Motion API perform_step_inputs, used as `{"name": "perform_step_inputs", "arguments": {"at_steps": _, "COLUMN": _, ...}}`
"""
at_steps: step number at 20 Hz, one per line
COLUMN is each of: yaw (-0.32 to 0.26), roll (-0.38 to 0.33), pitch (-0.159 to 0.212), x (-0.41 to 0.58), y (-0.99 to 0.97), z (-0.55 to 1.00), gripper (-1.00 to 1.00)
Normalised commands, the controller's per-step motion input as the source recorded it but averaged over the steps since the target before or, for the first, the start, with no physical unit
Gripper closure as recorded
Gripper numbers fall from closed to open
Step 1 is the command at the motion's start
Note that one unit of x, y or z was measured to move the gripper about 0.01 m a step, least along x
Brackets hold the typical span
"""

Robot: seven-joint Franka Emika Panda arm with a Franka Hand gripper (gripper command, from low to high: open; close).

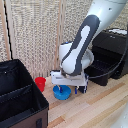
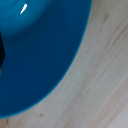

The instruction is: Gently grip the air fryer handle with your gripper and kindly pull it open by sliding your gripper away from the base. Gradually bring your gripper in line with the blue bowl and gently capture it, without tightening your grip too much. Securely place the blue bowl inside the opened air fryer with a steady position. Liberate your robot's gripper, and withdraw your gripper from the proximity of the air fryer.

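Note:
The blue bowl (image 1: 62, 93) sits on the wooden table, just to the exterior view's right of a red cup. My gripper (image 1: 68, 89) is still coming down above it, with one blue-tipped finger (image 1: 61, 88) over the bowl and the other outside its rim. The jaws look spread and not closed on the rim. In the wrist view the bowl (image 2: 40, 55) fills most of the frame and one dark finger (image 2: 1, 54) shows at the edge. The black air fryer (image 1: 112, 47) stands at the exterior view's right with its drawer (image 1: 99, 70) pulled out.
A big black fabric bin (image 1: 20, 100) with compartments stands at the exterior view's left. The red cup (image 1: 40, 83) stands between the bin and the bowl. A reed screen forms the back wall. A black cable hangs near the fryer.

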Motion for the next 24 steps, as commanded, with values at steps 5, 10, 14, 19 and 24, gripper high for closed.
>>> {"name": "perform_step_inputs", "arguments": {"at_steps": 5, "yaw": 0.029, "roll": 0.003, "pitch": -0.021, "x": -0.03, "y": -0.1, "z": -0.27, "gripper": 1.0}}
{"name": "perform_step_inputs", "arguments": {"at_steps": 10, "yaw": 0.033, "roll": 0.022, "pitch": -0.001, "x": 0.001, "y": -0.01, "z": -0.03, "gripper": 1.0}}
{"name": "perform_step_inputs", "arguments": {"at_steps": 14, "yaw": 0.021, "roll": 0.0, "pitch": -0.001, "x": 0.0, "y": 0.0, "z": 0.0, "gripper": 1.0}}
{"name": "perform_step_inputs", "arguments": {"at_steps": 19, "yaw": 0.002, "roll": 0.0, "pitch": -0.026, "x": -0.003, "y": 0.01, "z": 0.0, "gripper": 1.0}}
{"name": "perform_step_inputs", "arguments": {"at_steps": 24, "yaw": -0.041, "roll": -0.009, "pitch": -0.02, "x": 0.0, "y": 0.0, "z": 0.09, "gripper": 1.0}}
